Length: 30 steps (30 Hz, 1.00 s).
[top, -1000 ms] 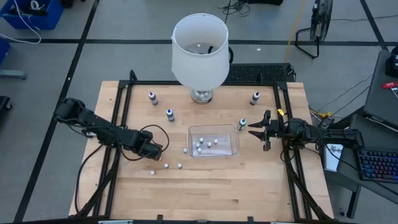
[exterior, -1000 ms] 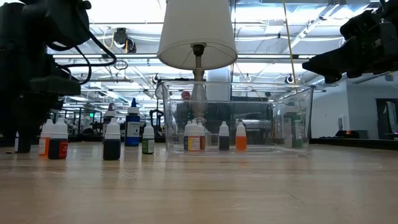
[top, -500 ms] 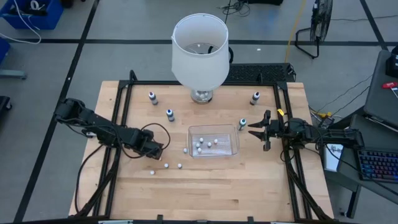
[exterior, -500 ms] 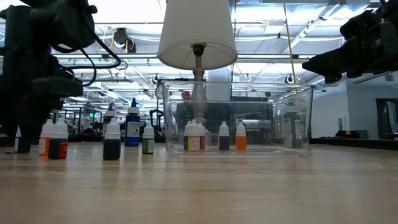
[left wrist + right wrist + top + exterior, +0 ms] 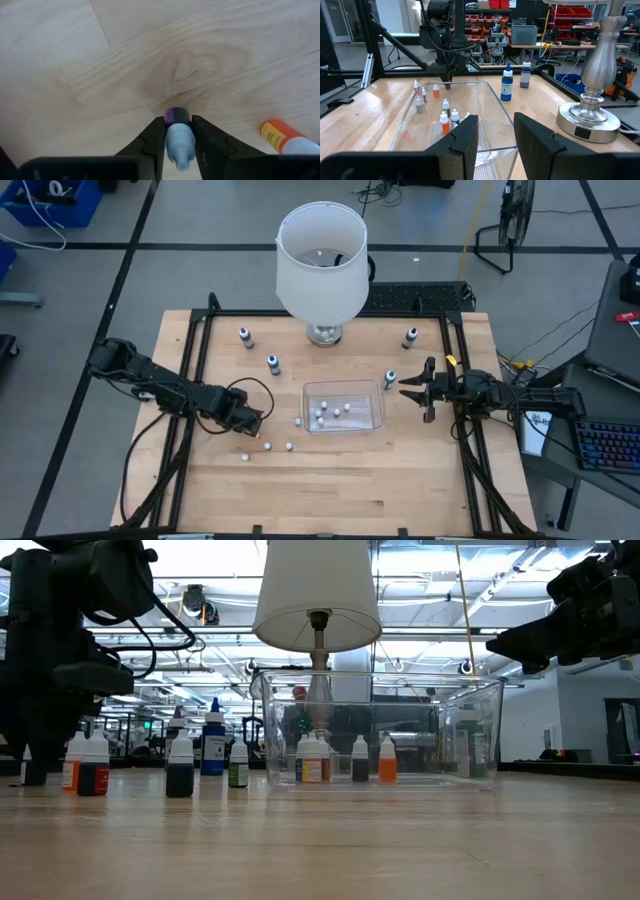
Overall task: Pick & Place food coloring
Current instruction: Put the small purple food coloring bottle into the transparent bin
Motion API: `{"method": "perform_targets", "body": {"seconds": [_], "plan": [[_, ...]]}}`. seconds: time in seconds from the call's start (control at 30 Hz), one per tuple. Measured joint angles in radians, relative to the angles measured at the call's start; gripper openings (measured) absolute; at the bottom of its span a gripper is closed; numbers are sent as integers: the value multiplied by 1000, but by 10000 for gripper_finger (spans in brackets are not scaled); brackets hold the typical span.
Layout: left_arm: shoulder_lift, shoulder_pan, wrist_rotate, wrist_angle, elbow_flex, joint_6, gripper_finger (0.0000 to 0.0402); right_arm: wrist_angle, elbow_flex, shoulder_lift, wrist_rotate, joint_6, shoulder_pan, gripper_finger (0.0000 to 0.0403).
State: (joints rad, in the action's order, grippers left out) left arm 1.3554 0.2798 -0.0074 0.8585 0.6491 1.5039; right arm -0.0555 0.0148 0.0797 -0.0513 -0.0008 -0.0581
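Looking nearest first, you see your left gripper (image 5: 179, 145) down at the counter (image 5: 330, 490), its fingers closed on a small purple bottle (image 5: 178, 135) with a pale cap; an orange bottle (image 5: 287, 140) lies just beside it. Farther on, the clear tub (image 5: 343, 407) holds several little bottles (image 5: 360, 760), with others standing loose on the counter to its left. Your right gripper (image 5: 412, 390) hovers by the tub's right end, fingers parted and holding nothing. Beyond stands the lamp (image 5: 321, 265).

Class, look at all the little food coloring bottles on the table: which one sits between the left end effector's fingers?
The purple-bodied bottle with the pale cap, clamped between the left end effector fingers. The orange-bodied bottle beside it stands free on the table.
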Motion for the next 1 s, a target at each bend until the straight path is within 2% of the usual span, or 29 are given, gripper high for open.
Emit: {"method": "perform_targets", "body": {"seconds": [0.2,0.37,0.6,0.77,1.0], "plan": [[0,0,-16,5,12,-58,79,0,0,0,0,0,0,114],[0,-22,-96,23,129,-192,74,0,0,0,0,0,0,114],[0,-112,-202,20,438,-538,74,0,0,0,0,0,0,114],[40,-190,-199,-73,675,-882,74,0,0,0,0,0,0,114],[313,-261,-141,34,1106,-1279,74,2,0,0,0,0,0,114]]}}
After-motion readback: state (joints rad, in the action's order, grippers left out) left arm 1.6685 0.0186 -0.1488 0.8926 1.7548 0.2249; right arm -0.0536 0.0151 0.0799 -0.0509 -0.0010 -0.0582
